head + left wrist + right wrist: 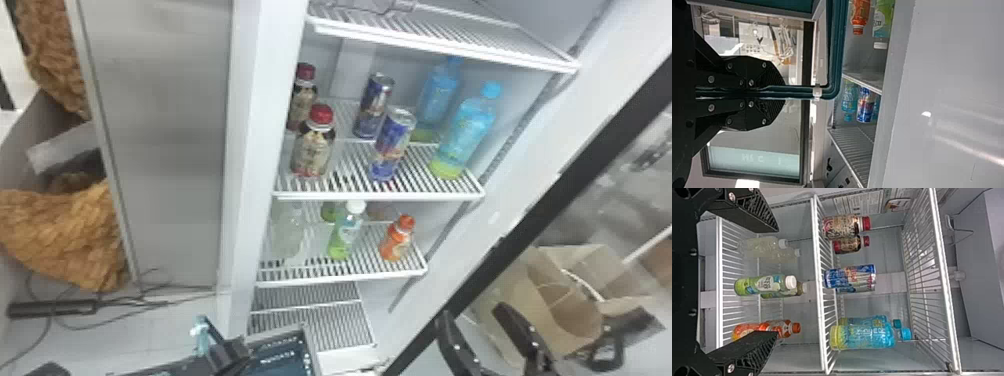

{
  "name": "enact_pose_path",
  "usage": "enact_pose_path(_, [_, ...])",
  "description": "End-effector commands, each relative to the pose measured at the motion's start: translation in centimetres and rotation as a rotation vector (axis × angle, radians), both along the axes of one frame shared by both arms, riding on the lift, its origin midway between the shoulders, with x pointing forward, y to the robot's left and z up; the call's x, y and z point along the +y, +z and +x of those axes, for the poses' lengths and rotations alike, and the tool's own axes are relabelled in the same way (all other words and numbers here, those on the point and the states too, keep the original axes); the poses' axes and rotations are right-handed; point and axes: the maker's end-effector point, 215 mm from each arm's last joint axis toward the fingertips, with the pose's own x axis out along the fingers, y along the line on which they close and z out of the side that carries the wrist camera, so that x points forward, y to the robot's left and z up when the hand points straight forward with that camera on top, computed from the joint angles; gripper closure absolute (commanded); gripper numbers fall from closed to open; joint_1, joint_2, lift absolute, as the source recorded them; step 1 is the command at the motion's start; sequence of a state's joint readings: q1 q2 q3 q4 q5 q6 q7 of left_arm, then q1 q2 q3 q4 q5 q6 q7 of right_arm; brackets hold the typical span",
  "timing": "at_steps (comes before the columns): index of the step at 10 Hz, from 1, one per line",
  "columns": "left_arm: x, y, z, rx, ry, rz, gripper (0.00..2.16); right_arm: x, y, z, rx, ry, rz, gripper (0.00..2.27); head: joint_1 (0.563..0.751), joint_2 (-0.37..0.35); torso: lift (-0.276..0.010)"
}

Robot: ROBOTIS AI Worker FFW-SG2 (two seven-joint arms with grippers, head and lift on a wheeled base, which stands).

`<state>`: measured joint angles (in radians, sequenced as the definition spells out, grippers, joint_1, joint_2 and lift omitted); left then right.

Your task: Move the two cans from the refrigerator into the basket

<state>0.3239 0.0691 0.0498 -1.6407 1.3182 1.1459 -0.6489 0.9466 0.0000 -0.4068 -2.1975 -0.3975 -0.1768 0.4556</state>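
Two blue-and-silver cans, the front can (392, 147) and the rear can (374, 106), stand one behind the other on the refrigerator's middle shelf (345, 195). In the right wrist view the front can (850, 276) lies sideways beyond my right gripper (777, 281). That right gripper (472, 311) is open at the head view's lower right, apart from the cans. At the bottom left, my left gripper (226, 351) is beside the basket (314, 350). From the left wrist, the left gripper (783, 92) is shut on the basket's teal handle (834, 51).
Dark-brown bottles with red caps (312, 150) stand left of the cans, blue bottles (462, 135) to the right. Green (345, 237) and orange (397, 240) bottles occupy the shelf below. A white rack (440, 45) hangs above; the open door's dark edge (555, 192) slants at the right.
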Motion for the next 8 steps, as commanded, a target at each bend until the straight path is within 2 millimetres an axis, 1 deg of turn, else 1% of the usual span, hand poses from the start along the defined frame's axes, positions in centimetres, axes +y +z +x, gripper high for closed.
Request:
enact_pose_path(1, [0.0, 0.0, 0.0, 0.0, 0.0, 0.0, 1.19, -0.04, -0.05, 0.02, 0.0, -0.002, 0.002, 0.12, 0.695, -0.35, -0.031])
enact_pose_path(5, [0.0, 0.0, 0.0, 0.0, 0.0, 0.0, 1.19, 0.18, 0.15, 0.37, 0.0, 0.005, -0.004, 0.11, 0.695, -0.35, -0.031])
enact_pose_path(7, [0.0, -0.07, -0.1, 0.002, 0.0, 0.0, 1.19, 0.08, -0.24, 0.41, 0.008, 0.002, 0.004, 0.12, 0.695, -0.35, -0.031])
enact_pose_path(8, [0.08, -0.01, 0.04, 0.0, 0.002, 0.001, 1.19, 0.09, -0.28, 0.92, 0.007, 0.002, 0.008, 0.12, 0.695, -0.35, -0.031])
